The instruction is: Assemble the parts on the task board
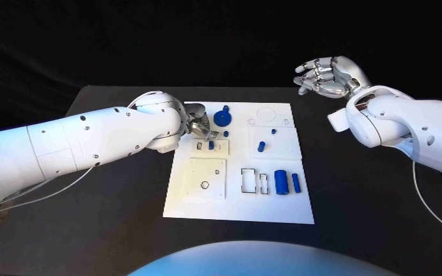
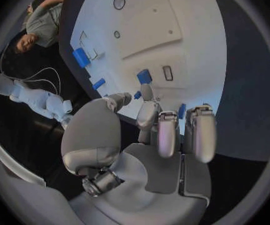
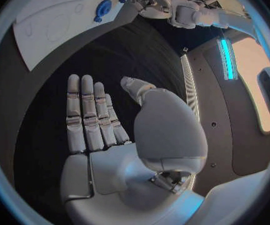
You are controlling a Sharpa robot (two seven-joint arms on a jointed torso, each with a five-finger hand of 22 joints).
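The white task board [image 1: 241, 207] lies in the middle of the black table. My left hand [image 1: 199, 128] hovers over the board's far left corner, beside a round blue part [image 1: 222, 119]. In the left wrist view its fingers [image 2: 166, 130] reach out over the board, and a small blue part [image 2: 137, 95] shows between the thumb tip and a fingertip. I cannot tell whether it is pinched or stands on the board behind. My right hand [image 1: 327, 76] is raised beyond the board's far right corner, fingers apart and holding nothing [image 3: 91, 120].
Small blue parts stand mid-board [image 1: 211, 144] [image 1: 262, 146], and one [image 1: 250, 121] lies near the far edge. Two blue cylinders [image 1: 281, 182] [image 1: 296, 183] lie by rectangular slots [image 1: 248, 181] at the right. A square plate with a round hole [image 1: 206, 178] occupies the near left.
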